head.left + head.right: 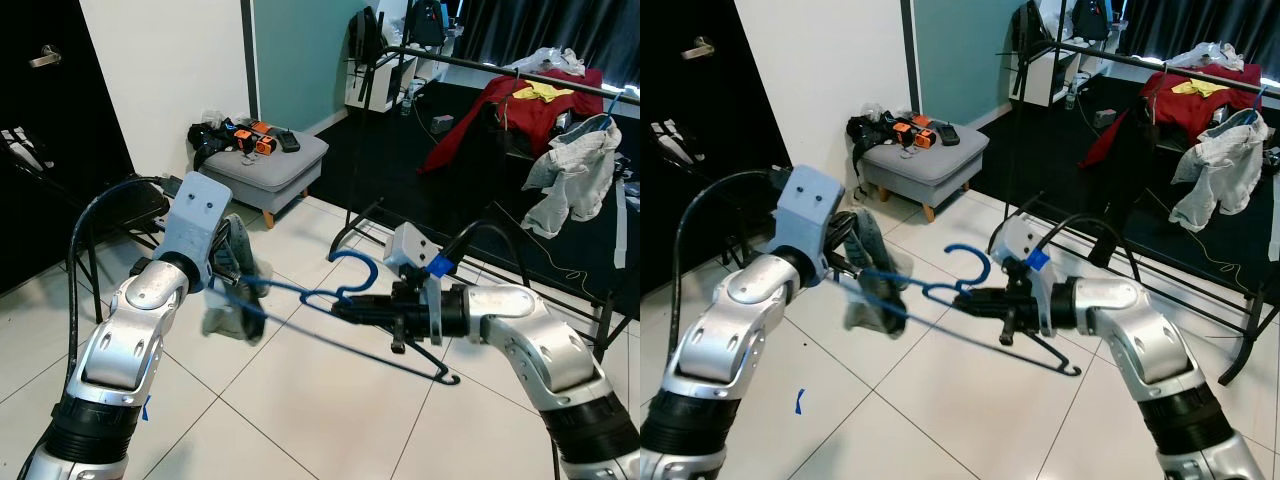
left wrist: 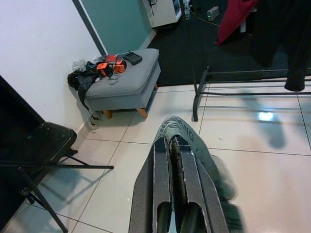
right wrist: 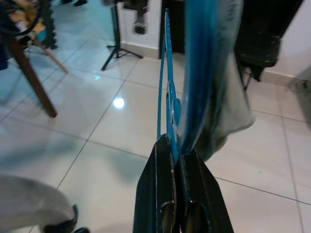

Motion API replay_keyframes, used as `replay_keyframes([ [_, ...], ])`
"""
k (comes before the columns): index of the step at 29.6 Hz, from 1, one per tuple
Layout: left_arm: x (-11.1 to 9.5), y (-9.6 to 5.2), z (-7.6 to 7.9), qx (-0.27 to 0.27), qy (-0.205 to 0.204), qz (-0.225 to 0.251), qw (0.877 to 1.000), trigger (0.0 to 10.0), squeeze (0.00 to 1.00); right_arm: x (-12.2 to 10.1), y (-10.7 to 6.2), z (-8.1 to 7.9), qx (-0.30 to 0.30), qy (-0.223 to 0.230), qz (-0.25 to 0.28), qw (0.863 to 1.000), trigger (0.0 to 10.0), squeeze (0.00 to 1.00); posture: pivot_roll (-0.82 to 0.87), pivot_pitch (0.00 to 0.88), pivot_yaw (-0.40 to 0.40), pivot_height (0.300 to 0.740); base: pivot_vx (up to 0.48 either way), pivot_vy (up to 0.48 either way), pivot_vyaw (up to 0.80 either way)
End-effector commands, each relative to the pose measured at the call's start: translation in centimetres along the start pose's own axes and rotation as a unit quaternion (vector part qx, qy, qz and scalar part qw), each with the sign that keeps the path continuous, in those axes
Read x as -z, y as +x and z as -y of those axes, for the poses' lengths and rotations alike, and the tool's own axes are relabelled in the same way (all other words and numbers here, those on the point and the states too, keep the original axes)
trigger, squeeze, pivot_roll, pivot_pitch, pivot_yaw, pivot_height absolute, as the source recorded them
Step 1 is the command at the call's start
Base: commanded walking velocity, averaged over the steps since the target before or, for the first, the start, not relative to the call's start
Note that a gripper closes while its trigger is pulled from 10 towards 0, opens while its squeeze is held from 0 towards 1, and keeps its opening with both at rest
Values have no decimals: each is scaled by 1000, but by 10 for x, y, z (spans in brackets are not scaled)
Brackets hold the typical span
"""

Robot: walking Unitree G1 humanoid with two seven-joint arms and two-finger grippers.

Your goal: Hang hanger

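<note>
Blue hanger [image 1: 330,295] spans mid-air between both grippers above the tiled floor [image 1: 300,410]. Right gripper [image 1: 345,310] fingers clenched on its neck; left gripper [image 1: 235,285], at 9 o'clock, fingers clenched on the grey cloth [image 1: 235,300]. Clothes rack [image 1: 480,70] at 1 o'clock.

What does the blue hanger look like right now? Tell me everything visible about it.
The blue hanger is thin and looks like plastic, with its curved hook pointing up. It is held roughly level above the tiled floor. The right gripper clamps it near the hook's base, and the left gripper holds grey cloth near one end of the hanger.
</note>
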State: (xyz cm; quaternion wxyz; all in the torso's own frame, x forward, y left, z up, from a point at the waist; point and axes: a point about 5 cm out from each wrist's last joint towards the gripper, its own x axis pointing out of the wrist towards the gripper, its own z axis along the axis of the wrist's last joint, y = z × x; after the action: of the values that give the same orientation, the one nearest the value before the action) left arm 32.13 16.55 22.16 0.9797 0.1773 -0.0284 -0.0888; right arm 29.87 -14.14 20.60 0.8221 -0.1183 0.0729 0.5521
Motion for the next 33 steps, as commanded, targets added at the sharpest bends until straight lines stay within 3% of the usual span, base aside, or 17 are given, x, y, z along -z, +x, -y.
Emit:
replay_keyframes([
  [1,-3,-1,0,-1,11,6,1000,10000,0,-5,-3,5,18,-6,12,1000,10000,0,-94,17,-10,740,0,0,0],
  [13,-2,-1,0,-5,17,4,1000,10000,0,-4,-25,0,-9,8,6,1000,10000,0,-101,24,-6,740,0,0,0],
  [20,-2,0,3,0,16,4,1000,10000,0,-6,-25,1,-7,9,11,1000,10000,0,-99,23,-5,740,0,0,0],
  [25,-3,-1,3,1,17,4,1000,10000,0,-5,-25,12,37,4,6,999,10000,0,-98,24,-5,740,0,0,0],
  [33,-3,-1,3,1,17,4,1000,10000,0,-4,-24,18,59,3,0,998,10000,0,-97,25,-7,740,0,0,0],
])
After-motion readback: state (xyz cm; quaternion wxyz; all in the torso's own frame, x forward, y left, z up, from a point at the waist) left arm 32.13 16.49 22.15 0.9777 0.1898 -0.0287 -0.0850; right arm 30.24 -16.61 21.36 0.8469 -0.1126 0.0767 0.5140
